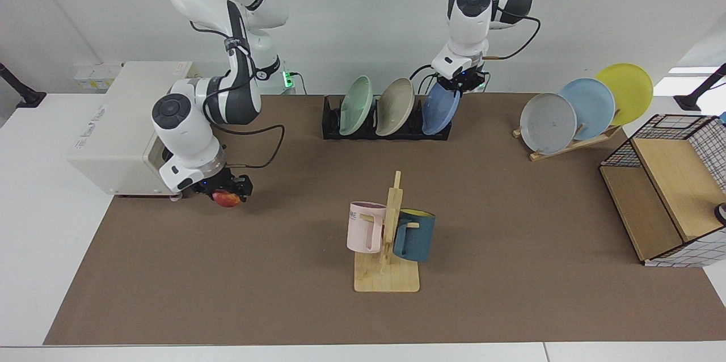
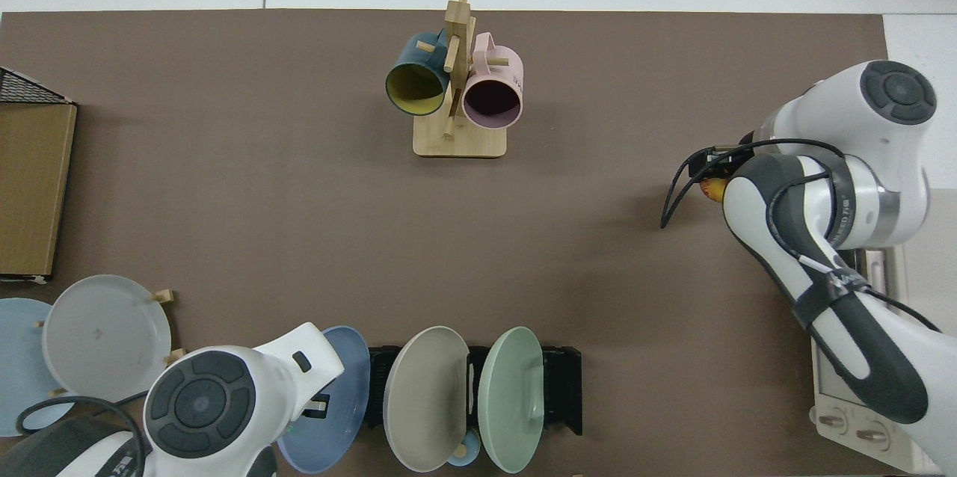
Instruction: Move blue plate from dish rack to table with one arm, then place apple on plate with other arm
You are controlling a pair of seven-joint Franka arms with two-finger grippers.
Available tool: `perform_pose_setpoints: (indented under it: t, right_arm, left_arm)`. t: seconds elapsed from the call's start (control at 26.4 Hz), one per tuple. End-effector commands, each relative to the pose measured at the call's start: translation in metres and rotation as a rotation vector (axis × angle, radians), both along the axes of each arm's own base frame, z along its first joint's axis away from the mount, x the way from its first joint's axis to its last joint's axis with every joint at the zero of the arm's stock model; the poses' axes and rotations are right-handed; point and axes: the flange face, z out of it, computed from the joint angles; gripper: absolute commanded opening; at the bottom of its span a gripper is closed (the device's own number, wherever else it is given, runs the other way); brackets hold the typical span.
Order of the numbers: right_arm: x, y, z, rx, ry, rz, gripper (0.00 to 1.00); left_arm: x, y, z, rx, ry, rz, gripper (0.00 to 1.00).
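Left end effector (image 1: 460, 81) clamped on blue plate (image 1: 440, 112), rack's (image 1: 385, 130) three-o'clock end; right end effector (image 1: 228, 187) gripping apple (image 1: 226, 199), worktop's (image 1: 510, 220) nine-o'clock side.
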Motion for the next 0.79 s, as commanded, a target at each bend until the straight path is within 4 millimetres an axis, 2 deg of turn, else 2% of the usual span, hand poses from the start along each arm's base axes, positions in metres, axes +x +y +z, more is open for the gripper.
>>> perform_pose_setpoints:
  t: [0.0,0.08,0.23,0.38,0.45,0.57,0.64,0.76]
  right_arm:
    - [-0.003,-0.005,0.043,-0.004,-0.018,-0.021,0.00]
    - [-0.007,-0.006,0.056,-0.002,-0.026,-0.023,0.00]
    - [-0.013,-0.011,0.089,-0.004,0.020,-0.024,0.00]
    - [-0.021,-0.014,0.121,-0.001,0.005,-0.028,0.00]
    - [-0.026,-0.014,0.134,-0.002,-0.011,-0.026,0.00]
    - [-0.038,-0.013,0.162,0.003,-0.043,-0.023,0.00]
    - [-0.047,-0.013,0.173,0.007,-0.030,-0.024,0.00]
    - [-0.058,-0.016,0.190,0.006,-0.030,-0.028,0.00]
  left_arm:
    - [0.001,0.000,0.026,0.064,-0.032,0.030,0.00]
    - [0.004,0.002,0.035,0.057,-0.045,0.051,0.00]
    - [0.015,0.011,0.068,0.020,-0.067,0.086,0.00]
    - [0.033,0.034,0.095,-0.045,-0.101,0.128,0.00]
    - [0.043,0.038,0.093,-0.080,-0.099,0.117,0.00]
    - [0.065,0.058,0.094,-0.188,-0.114,0.154,0.00]
    - [0.081,0.068,0.088,-0.251,-0.106,0.169,0.00]
    - [0.111,0.074,0.076,-0.325,-0.075,0.156,0.00]
